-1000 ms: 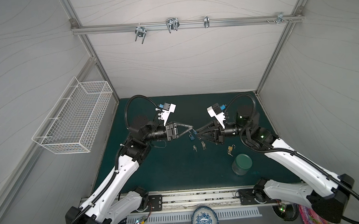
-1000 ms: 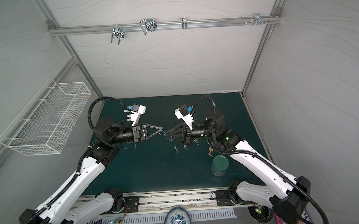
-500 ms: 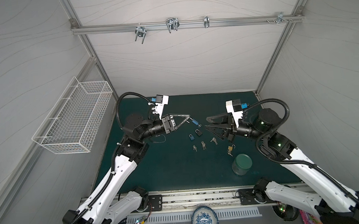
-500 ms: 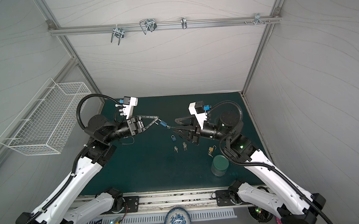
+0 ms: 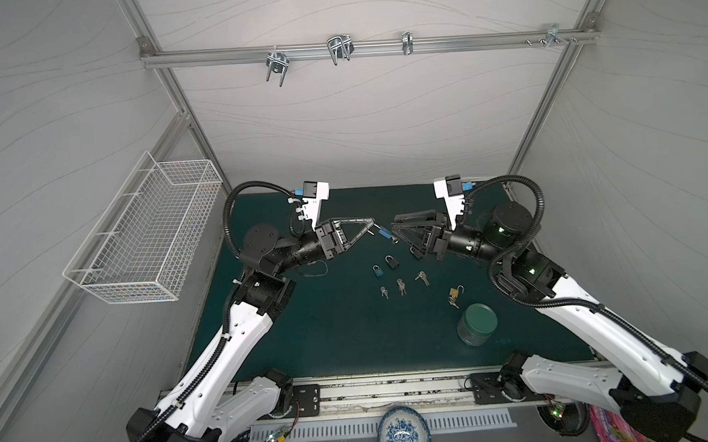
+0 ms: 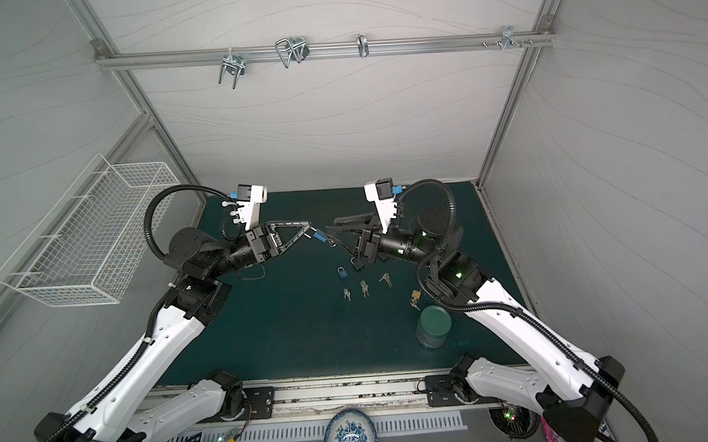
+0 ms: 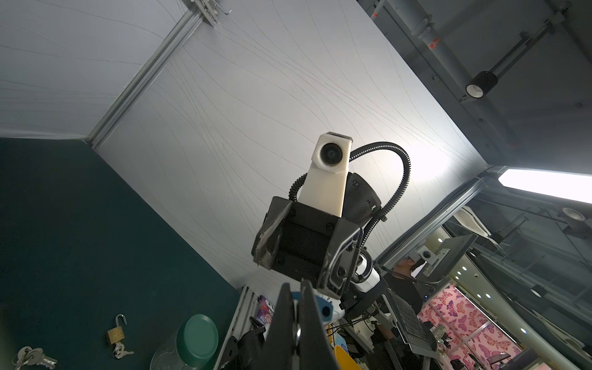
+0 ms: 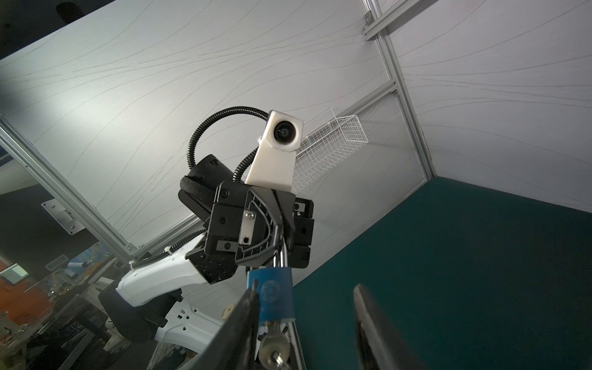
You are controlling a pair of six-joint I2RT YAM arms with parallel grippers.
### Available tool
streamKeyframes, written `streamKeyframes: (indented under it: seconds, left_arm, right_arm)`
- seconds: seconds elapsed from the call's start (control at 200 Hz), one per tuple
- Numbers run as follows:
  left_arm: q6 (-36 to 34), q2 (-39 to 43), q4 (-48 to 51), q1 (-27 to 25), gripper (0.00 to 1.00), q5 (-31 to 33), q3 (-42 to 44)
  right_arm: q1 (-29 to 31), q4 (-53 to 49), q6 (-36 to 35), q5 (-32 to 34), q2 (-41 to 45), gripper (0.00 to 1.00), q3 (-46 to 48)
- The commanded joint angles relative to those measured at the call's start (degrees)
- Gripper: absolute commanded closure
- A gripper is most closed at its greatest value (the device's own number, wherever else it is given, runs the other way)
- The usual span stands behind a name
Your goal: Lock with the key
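Observation:
A blue padlock (image 5: 383, 231) (image 6: 320, 235) hangs in the air above the green mat, with my left gripper (image 5: 371, 225) (image 7: 296, 323) shut on its silver shackle. A silver key (image 8: 272, 347) (image 5: 395, 240) sticks out of the padlock's base. My right gripper (image 5: 395, 227) (image 8: 304, 320) is open, its fingers on either side of the padlock's (image 8: 275, 294) lower end and the key. One finger lies close beside the padlock body, the other stands well apart. In the left wrist view only a corner of the padlock (image 7: 323, 308) shows past the shut fingers.
On the mat lie a blue padlock (image 5: 378, 270), a black padlock (image 5: 392, 262), three key bunches (image 5: 400, 286) and an open brass padlock (image 5: 454, 292) with keys. A green-lidded jar (image 5: 477, 323) stands near the right arm. A wire basket (image 5: 149, 237) hangs on the left wall.
Both grippers moved toward the back, well above the mat, the left carrying the blue padlock. The right gripper opened wider, drew back, then came in again around the key.

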State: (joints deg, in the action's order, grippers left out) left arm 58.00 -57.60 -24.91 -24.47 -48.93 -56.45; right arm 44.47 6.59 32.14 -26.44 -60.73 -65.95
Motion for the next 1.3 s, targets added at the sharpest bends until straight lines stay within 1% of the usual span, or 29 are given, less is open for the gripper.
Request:
streamKeyframes:
  seconds: [0.0,0.25,0.34,0.385,0.46,0.54,0.6,0.685,0.76,1.03,1.21,1.295]
  left_arm:
    - [1.4,-0.3,-5.0,-0.4,1.00,-1.6,-1.6]
    - [1.4,-0.2,-5.0,-0.4,1.00,-1.6,-1.1]
    - [1.7,-0.1,-5.4,-0.5,1.00,-1.2,-0.9]
    - [1.9,-0.1,-5.4,-0.4,1.00,-0.9,-1.1]
    - [2.2,0.0,-5.4,-0.5,1.00,-0.3,-1.1]
    - [2.5,0.1,-5.6,-0.5,1.00,0.3,-0.6]
    - [3.6,0.0,-7.1,-0.4,1.00,0.4,-0.1]
    - [5.6,-0.5,-9.8,-0.5,1.00,0.2,0.4]
    - [5.7,-0.5,-10.0,-0.5,1.00,0.3,0.5]
    - [5.7,-0.5,-10.1,-0.5,1.00,0.1,1.0]
    - [5.7,-0.7,-10.0,-0.5,1.00,-0.2,1.2]
    - [5.7,-0.8,-10.2,-0.5,1.00,-0.1,1.2]
  right_arm:
    - [0.6,2.0,1.8,-2.8,-1.0,0.54,-1.5]
    - [1.5,2.3,1.9,-3.9,-1.6,0.61,0.5]
    - [1.5,2.4,0.6,-4.2,-1.2,0.62,0.2]
    - [1.8,2.3,-1.7,-4.7,-0.9,0.63,0.1]
    - [2.4,-0.4,-8.3,-5.1,-0.2,0.62,-0.7]
    - [2.6,-2.3,-15.2,-3.5,0.8,0.61,-0.6]
    - [2.6,-2.1,-17.8,-2.5,1.2,0.60,-0.2]
    - [2.8,-1.8,-20.1,-3.5,1.1,0.60,-0.9]
    - [2.8,-2.0,-20.8,-3.5,0.6,0.61,-1.5]
    - [3.0,-1.9,-21.1,-4.4,-1.4,0.67,-3.5]
    - [3.3,-2.8,-21.2,-4.5,-2.4,0.76,-4.3]
    - [3.3,-3.1,-21.2,-4.5,-2.8,0.77,-4.4]
